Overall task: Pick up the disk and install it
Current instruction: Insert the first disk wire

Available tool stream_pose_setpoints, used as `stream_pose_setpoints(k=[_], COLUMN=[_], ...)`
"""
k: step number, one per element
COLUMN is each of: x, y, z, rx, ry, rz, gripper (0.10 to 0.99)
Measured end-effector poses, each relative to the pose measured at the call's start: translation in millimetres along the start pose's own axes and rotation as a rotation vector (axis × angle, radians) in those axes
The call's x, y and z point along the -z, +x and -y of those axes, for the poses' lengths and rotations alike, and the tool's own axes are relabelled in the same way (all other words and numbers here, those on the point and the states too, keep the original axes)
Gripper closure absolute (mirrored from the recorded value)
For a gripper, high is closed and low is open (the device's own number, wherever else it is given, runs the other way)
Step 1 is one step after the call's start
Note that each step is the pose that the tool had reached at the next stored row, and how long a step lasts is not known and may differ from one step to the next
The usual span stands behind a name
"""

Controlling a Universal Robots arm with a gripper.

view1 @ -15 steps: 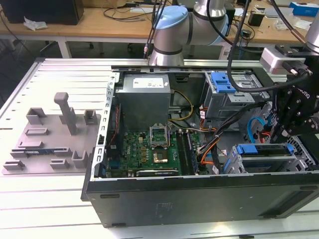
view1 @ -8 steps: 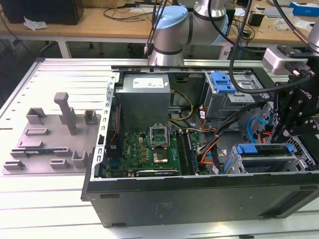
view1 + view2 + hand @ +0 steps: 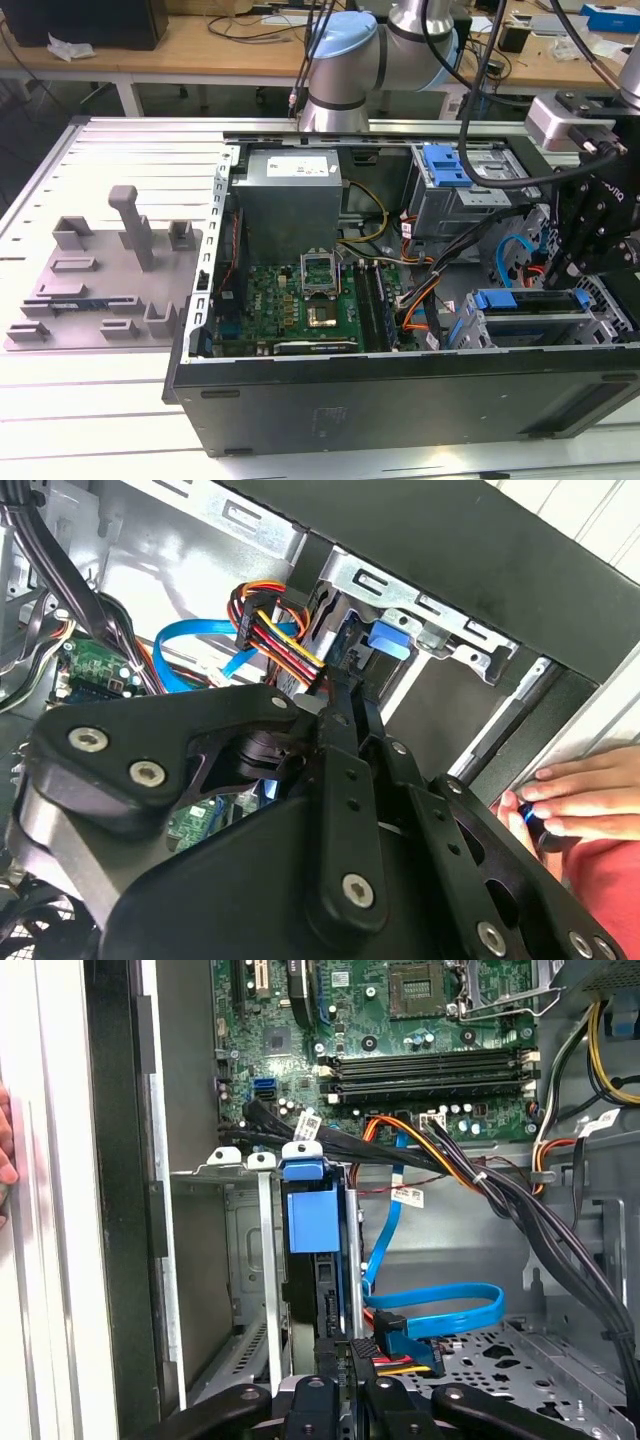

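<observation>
I'm standing by a pale metal table [image 3: 100, 400] whose top is ribbed with long parallel slots running across it; in the exterior view it takes up most of the foreground and catches a flat, even light with hardly any shadow. Behind it runs a wooden workbench [image 3: 200, 50] on white legs [image 3: 130, 97], with dark floor [image 3: 40, 95] under it. The bench is cluttered: a black box [image 3: 90, 20] at the exterior view's left, a crumpled white scrap [image 3: 68, 47] beside it, loose cables [image 3: 270, 25] in the middle, and a blue box [image 3: 610, 15] far right.
</observation>
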State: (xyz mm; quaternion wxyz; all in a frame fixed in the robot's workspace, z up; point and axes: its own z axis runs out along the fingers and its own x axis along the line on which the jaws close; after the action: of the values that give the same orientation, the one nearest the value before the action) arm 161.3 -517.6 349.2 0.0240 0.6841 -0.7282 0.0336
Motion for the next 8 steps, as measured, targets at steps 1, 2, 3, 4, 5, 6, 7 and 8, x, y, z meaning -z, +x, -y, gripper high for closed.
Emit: stream_pose_setpoints(k=[1,2,3,4,5,6,7,8], x=[0.0,0.0,0.0,0.0,0.0,0.0,0.0,0.0], y=[0.0,0.0,0.0,0.1,0.0,0.1,0.1,0.1], z=[0.0,0.0,0.0,0.0,0.0,-0.1,-0.4,-0.6], rx=[0.000,0.000,0.000,0.000,0.000,0.000,0.000,0.000], ry=[0.000,0.000,0.000,0.000,0.000,0.000,0.000,0.000], rz=[0.0000,0.0000,0.0000,0.0000,0.0000,0.0001,0.0000,0.0000], gripper=[0.918,0.918,0.918,0.918,0.918,0.918,0.918,0.918])
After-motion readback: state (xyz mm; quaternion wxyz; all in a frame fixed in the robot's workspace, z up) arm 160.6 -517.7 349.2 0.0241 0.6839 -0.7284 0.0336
